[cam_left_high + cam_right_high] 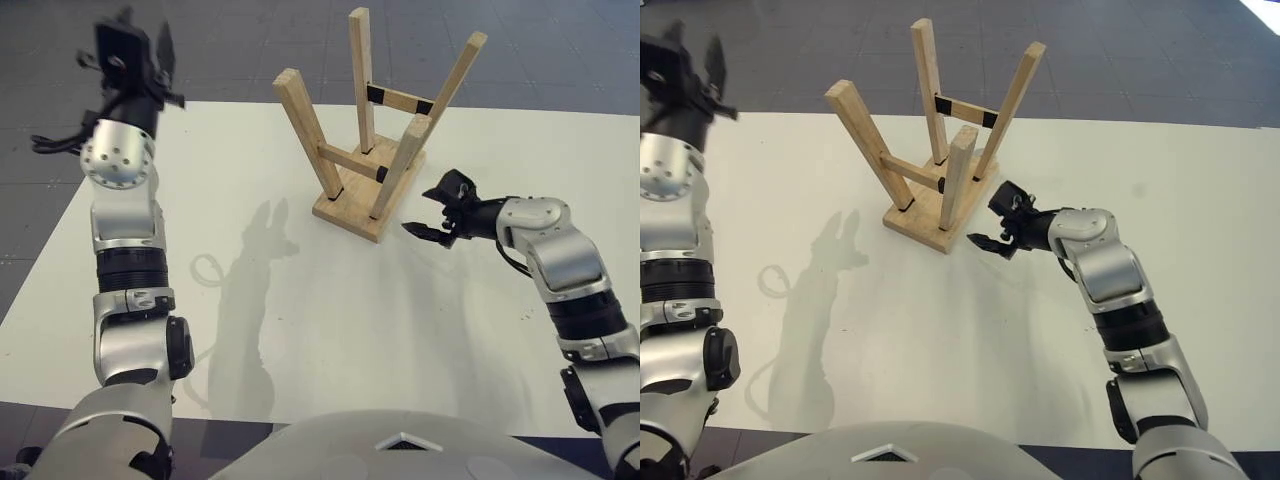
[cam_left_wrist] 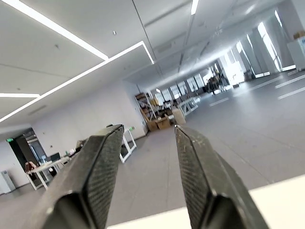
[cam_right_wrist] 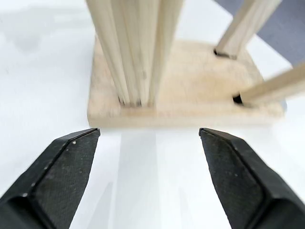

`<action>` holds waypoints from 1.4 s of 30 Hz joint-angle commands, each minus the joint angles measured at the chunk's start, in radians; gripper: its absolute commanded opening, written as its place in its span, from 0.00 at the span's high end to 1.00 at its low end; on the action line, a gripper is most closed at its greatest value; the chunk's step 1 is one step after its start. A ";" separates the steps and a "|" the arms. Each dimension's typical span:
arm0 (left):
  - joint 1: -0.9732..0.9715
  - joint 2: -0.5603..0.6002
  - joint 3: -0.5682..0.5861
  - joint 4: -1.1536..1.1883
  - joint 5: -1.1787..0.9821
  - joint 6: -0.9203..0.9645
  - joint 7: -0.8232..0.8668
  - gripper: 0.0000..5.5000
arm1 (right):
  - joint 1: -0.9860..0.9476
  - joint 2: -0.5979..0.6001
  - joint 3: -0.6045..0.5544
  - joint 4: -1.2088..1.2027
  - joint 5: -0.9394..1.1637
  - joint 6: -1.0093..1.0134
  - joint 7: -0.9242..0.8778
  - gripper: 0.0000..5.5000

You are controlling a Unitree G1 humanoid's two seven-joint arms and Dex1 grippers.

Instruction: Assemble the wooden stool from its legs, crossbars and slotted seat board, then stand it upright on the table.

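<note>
The wooden stool (image 1: 372, 120) rests upside down at the back middle of the white table (image 1: 400, 330). Its seat board (image 1: 345, 210) lies flat on the table and the four legs (image 1: 308, 130) splay upward, joined by crossbars (image 1: 350, 160). My right gripper (image 1: 425, 210) hovers open just off the board's right corner, close to the table. In the right wrist view its fingertips (image 3: 76, 143) face the board's edge (image 3: 190, 81) and the nearest leg (image 3: 133, 47), with nothing between them. My left gripper (image 1: 140, 45) is open and held high at the far left, pointing away from the table.
The thin looped shadow of my left arm's cable (image 1: 205, 268) lies on the table left of centre. Dark floor surrounds the table's far and side edges. White surface stretches in front of the stool.
</note>
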 commanded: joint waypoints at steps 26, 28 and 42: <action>0.225 -0.146 -0.455 -0.279 -0.042 0.518 -0.611 0.63 | -0.211 0.274 -0.124 0.718 -0.041 -0.350 -0.204 0.30; 0.213 -0.122 -0.430 -0.265 -0.022 0.515 -0.574 0.63 | -0.200 0.266 -0.168 0.669 -0.022 -0.329 -0.246 0.30; 0.126 -0.035 -0.161 -0.185 -0.011 0.482 -0.246 0.63 | -0.045 0.110 -0.110 0.160 -0.049 -0.130 -0.211 0.30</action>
